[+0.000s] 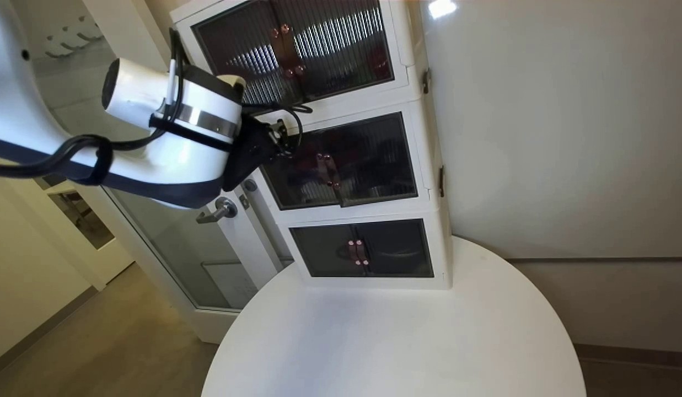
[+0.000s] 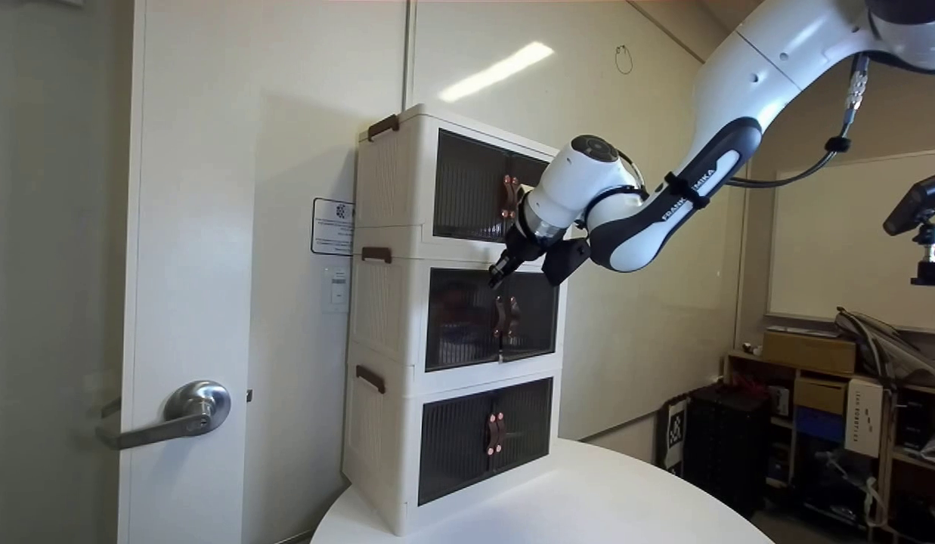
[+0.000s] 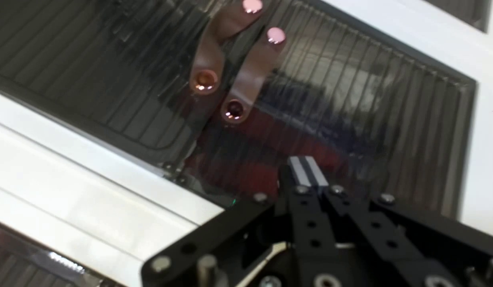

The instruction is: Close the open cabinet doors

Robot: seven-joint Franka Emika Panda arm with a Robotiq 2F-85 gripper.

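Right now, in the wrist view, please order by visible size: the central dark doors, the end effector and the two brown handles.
1. Central dark doors
2. End effector
3. Left brown handle and right brown handle: look too alike to rank

6 tinted cabinet doors [image 2: 456,447], 2 fingers [image 3: 299,171] to my name

So I've got 3 stacked storage cabinets [image 2: 384,302], 2 doors apiece. Every door gets 1 strap handle [image 3: 252,75], so 6. I count 4 copper rivets [image 3: 276,36] in my wrist view, 3 side grips [image 2: 371,378] in an exterior view, and 1 round table [image 2: 626,502].
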